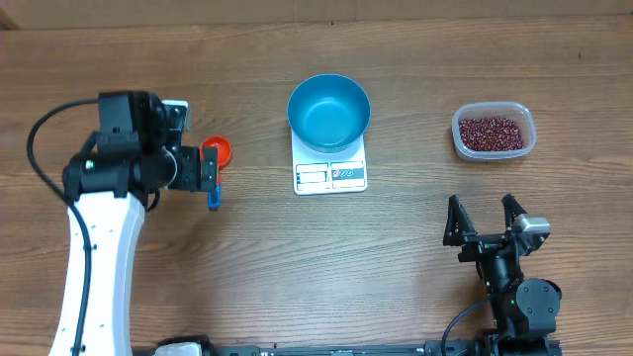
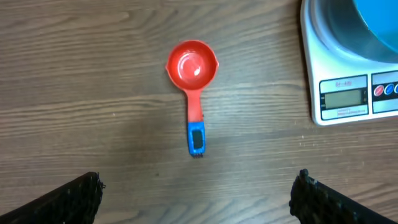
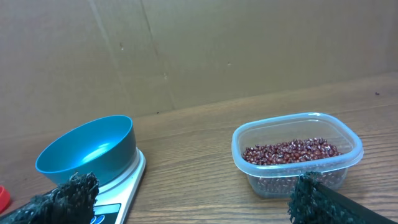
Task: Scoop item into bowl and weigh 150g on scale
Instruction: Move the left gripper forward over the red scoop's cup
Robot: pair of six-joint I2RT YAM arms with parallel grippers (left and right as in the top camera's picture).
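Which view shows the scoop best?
Left wrist: the scoop lies whole, unobstructed and empty. Overhead, the left claw covers its middle, leaving only the red cup and blue handle tip. Right wrist catches just a red sliver at the frame edge.

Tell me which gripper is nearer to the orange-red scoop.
Left. The left gripper hangs right over the scoop, at its blue handle end. The right gripper is across the table, beyond the scale, near the clear tub.

Desk (image 1: 396, 247): wood-grain, matt, smooth. Bowl (image 1: 328, 112): blue plastic, glossy inside. Scale (image 1: 330, 176): white plastic, smooth, semi-gloss. Tub (image 3: 273, 177): clear plastic, shiny. Beans (image 3: 290, 151): dk red, sl. sheen. Scoop (image 2: 193, 68): orange-red plastic, glossy, w/ blue handle end. L claw (image 2: 198, 180) pads (image 2: 71, 199): black, rough, foam-like. Cardboard (image 3: 249, 50) at 12 o'clock: matt brown.
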